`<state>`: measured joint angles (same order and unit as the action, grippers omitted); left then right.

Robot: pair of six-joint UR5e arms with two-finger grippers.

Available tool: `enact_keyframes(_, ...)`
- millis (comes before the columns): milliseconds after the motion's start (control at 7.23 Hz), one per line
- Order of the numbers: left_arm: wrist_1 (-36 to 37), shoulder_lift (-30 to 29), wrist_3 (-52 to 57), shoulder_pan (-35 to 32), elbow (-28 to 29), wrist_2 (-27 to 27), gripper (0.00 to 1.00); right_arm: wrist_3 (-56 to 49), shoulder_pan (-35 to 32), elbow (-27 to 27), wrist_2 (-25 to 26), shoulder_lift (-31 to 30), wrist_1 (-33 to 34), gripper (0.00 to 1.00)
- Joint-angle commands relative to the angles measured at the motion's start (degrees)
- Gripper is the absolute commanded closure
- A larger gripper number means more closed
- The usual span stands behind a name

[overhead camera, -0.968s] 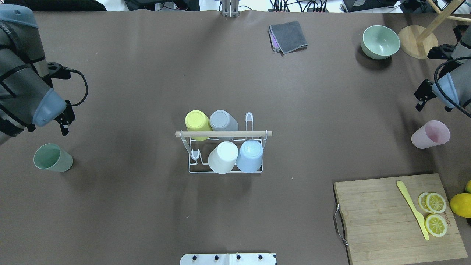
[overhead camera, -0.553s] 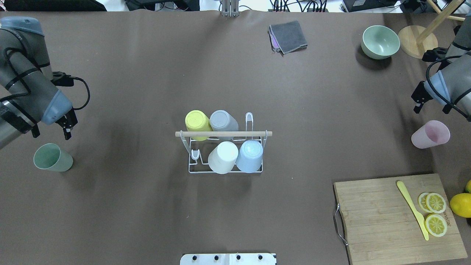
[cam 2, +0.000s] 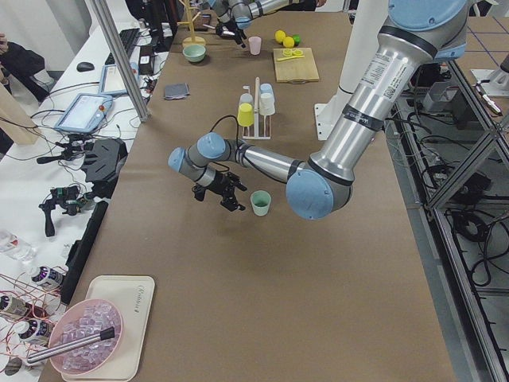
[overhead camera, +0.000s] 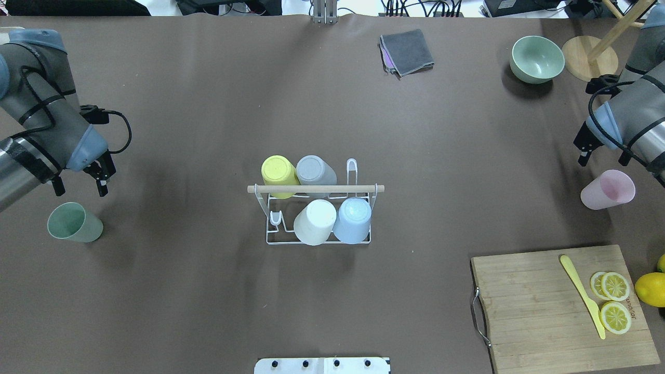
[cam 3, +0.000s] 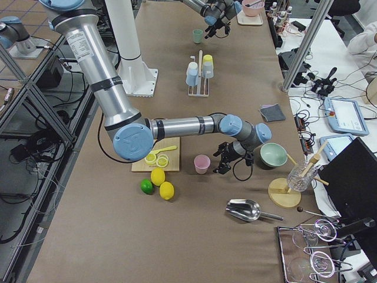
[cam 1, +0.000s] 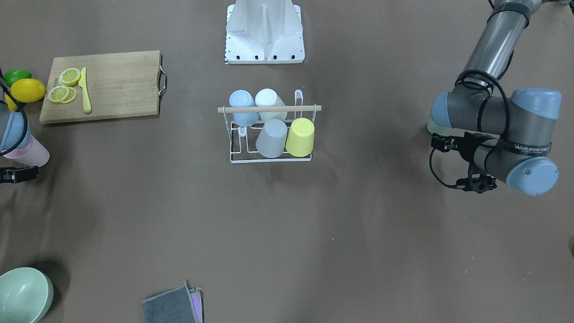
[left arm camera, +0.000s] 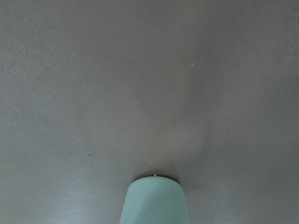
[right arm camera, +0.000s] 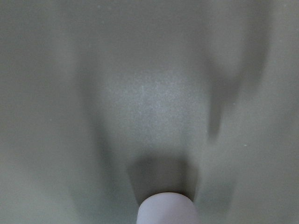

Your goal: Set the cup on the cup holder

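Observation:
The white wire cup holder with a wooden rod stands mid-table and carries upturned yellow, grey, white and blue cups; it also shows in the front view. A green cup stands upright at the left. My left gripper hangs open just beyond it, apart from it. The left wrist view shows the green cup at its bottom edge. A pink cup stands upright at the right. My right gripper is open just beyond it. The right wrist view shows the pink cup low.
A wooden cutting board with lemon slices and a yellow knife lies at the near right, with whole lemons beside it. A green bowl, a round wooden stand base and a folded grey cloth sit at the far side.
The left arm has swung so that its gripper sits a little nearer the green cup and more to the right. The right gripper has shifted slightly left, above the pink cup.

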<state>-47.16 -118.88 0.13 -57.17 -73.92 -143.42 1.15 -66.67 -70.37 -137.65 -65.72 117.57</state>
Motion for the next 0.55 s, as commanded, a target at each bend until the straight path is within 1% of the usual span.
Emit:
enact_keyframes(0,0.14,-0.13,0.13,0.04,2.89,-1.77,0.02,-2.98,0.57,0.32,0.28,-0.02,0.37,0.02)
enact_keyframes(277,1.01,-0.21,1.01,0.66,3.87,-1.95,0.02,-2.91,0.58,0.41,0.37,-0.11,0.37,0.01)
enact_keyframes(415,3.02,-0.39,2.92,0.75,3.87,-3.17,0.02,-2.30,0.84,0.67,0.28,-0.28,0.37,0.01)
